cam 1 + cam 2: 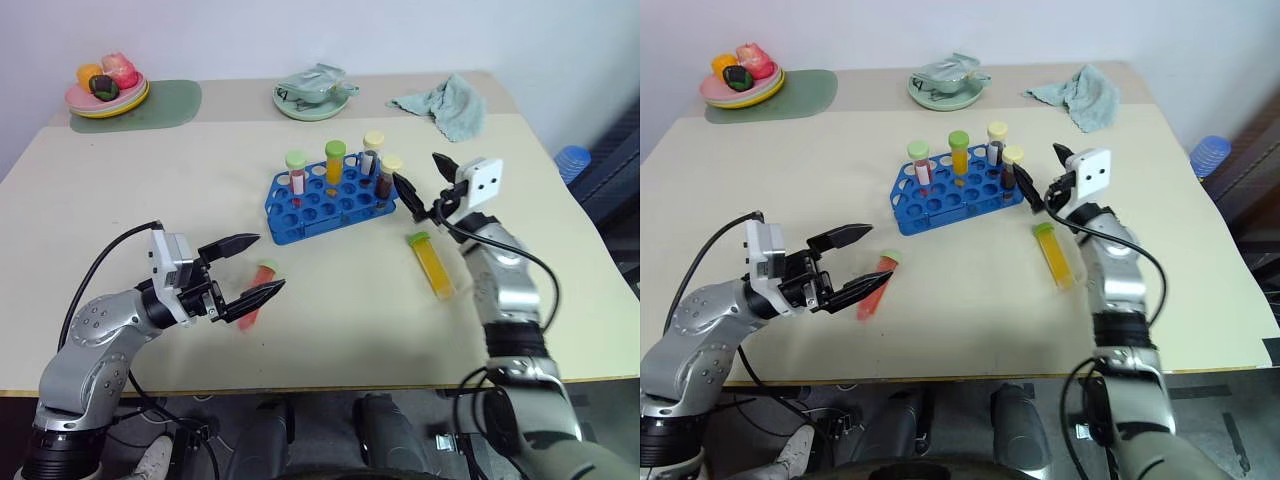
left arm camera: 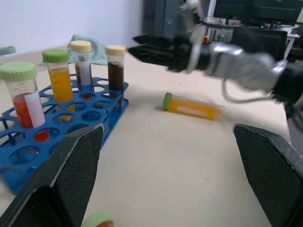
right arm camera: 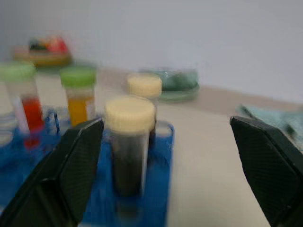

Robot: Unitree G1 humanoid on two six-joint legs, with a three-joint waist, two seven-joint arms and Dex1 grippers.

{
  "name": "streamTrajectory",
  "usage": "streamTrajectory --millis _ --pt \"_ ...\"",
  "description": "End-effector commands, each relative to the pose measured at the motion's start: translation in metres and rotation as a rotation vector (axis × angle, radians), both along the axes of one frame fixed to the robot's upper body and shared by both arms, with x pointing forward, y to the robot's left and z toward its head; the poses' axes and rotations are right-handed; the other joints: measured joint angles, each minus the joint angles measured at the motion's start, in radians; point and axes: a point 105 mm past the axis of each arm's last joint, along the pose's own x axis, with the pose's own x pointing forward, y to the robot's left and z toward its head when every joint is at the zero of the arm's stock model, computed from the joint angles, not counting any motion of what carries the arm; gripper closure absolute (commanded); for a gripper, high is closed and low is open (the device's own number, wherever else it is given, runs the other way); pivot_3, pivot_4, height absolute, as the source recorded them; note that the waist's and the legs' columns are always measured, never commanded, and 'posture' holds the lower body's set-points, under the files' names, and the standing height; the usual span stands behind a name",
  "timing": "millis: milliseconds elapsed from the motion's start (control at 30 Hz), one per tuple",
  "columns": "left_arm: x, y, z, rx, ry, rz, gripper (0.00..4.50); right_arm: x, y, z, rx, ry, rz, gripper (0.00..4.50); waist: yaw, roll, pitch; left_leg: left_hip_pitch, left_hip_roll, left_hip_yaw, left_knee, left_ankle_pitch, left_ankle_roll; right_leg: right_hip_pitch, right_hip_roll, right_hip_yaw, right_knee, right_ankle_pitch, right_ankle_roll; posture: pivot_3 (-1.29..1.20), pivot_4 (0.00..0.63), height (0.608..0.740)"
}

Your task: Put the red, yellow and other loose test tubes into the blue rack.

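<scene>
The blue rack [image 1: 300,222] stands mid-table. It holds a white-labelled red tube, an orange tube with a green cap, a grey tube, and a dark brown tube with a cream cap [image 1: 388,177] at its right end. My right gripper [image 1: 426,182] is open just right of the brown tube [image 3: 128,146], not touching it. A loose yellow tube [image 1: 435,264] lies flat right of the rack. A loose red tube [image 1: 256,297] lies in front of the rack, right by the lower finger of my open left gripper [image 1: 265,263].
A plate of toy food [image 1: 106,90] on a green mat [image 1: 165,104] sits at the back left. A green dish [image 1: 315,96] and a teal cloth [image 1: 445,106] lie along the back edge. The table's front edge runs beneath my arms.
</scene>
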Motion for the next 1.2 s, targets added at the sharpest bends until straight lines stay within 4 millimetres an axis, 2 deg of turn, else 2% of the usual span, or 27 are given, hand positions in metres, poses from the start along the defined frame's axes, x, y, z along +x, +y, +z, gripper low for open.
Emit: streamTrajectory --millis 33,167,300,433,533,867,1200 --pt "0.000 -0.005 0.002 0.000 -0.039 -0.037 0.00 -0.021 -0.006 0.013 -0.143 0.149 -0.048 0.16 0.002 0.000 0.000 0.000 0.000 0.000 0.000 0.000 0.000 0.000 0.000 0.000 0.000 0.000 0.000 0.00 0.150 0.740" --pt "0.004 -0.007 -0.001 -0.006 -0.043 -0.077 0.00 -0.039 -0.025 0.008 -0.274 0.468 -0.108 0.16 0.001 0.000 0.000 0.000 0.000 0.000 0.000 0.000 0.000 0.001 0.000 0.000 -0.001 0.000 0.000 0.00 0.150 0.740" --pt "0.011 -0.013 -0.002 -0.025 -0.057 -0.111 0.00 -0.043 -0.032 0.001 -0.182 0.807 -0.100 0.16 -0.004 0.000 0.000 0.000 0.000 0.000 0.000 0.000 0.001 0.001 0.001 0.000 -0.001 0.000 -0.001 0.00 0.150 0.740" --pt "0.012 -0.019 -0.002 -0.036 -0.064 -0.129 0.00 -0.041 -0.032 -0.001 -0.170 0.939 -0.091 0.16 0.002 0.000 0.000 -0.001 0.000 0.000 0.000 -0.001 0.002 0.000 0.001 -0.001 -0.003 0.000 -0.001 0.00 0.150 0.740" --pt "0.010 -0.018 -0.004 -0.036 -0.057 -0.135 0.00 -0.041 -0.025 -0.007 -0.195 1.062 -0.025 0.16 0.003 0.000 0.000 -0.003 0.000 0.001 0.000 -0.001 0.002 0.000 -0.001 -0.001 -0.004 0.000 0.000 0.00 0.150 0.740" --pt "0.003 -0.021 -0.007 -0.050 -0.043 -0.126 0.00 -0.031 -0.009 -0.013 -0.211 1.229 -0.015 0.16 -0.002 -0.001 0.000 -0.003 0.000 0.001 0.000 -0.001 0.002 -0.001 0.000 -0.001 -0.004 0.000 0.000 0.00 0.150 0.740" --pt "-0.004 -0.023 -0.009 -0.056 -0.032 -0.097 0.00 -0.011 0.008 -0.020 -0.108 1.358 -0.088 0.16 -0.001 -0.001 0.000 -0.004 0.000 0.001 0.000 -0.001 0.002 -0.003 0.000 -0.001 -0.003 0.000 0.000 0.00 0.150 0.740"
